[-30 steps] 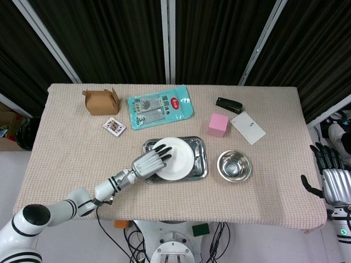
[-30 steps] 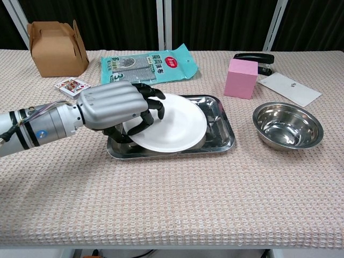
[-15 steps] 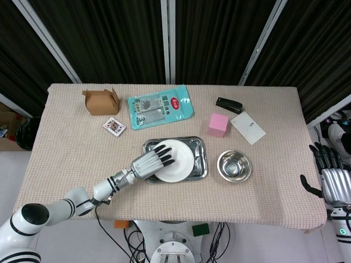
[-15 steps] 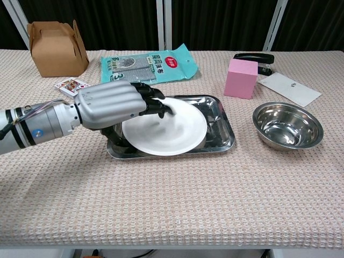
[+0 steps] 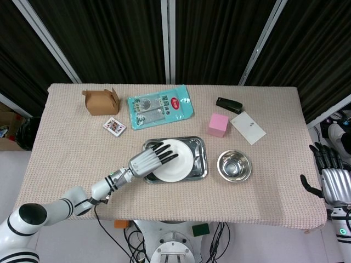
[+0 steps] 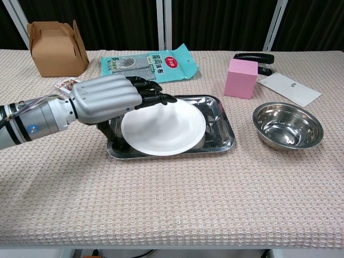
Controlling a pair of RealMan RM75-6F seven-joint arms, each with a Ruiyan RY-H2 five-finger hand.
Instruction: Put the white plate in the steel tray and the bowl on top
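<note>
The white plate (image 5: 176,161) (image 6: 166,131) lies in the steel tray (image 5: 201,160) (image 6: 221,122) at the table's middle, covering its left part. My left hand (image 5: 147,161) (image 6: 107,97) hovers at the plate's left rim, its fingers stretched out flat just above the plate and its thumb down by the tray's left edge, holding nothing. The empty steel bowl (image 5: 235,165) (image 6: 287,126) stands on the cloth right of the tray. Off the table's right edge, my right hand (image 5: 332,183) hangs with its fingers apart and empty, seen only in the head view.
A pink block (image 5: 218,124), black stapler (image 5: 228,104) and white card (image 5: 247,127) lie behind the bowl. A teal packet (image 5: 160,106), cardboard box (image 5: 101,101) and playing cards (image 5: 114,126) sit at the back left.
The plate went from tilted in my left hand's grip to lying flat in the tray. The fingers uncurled and lifted off its rim. The right hand stayed still.
</note>
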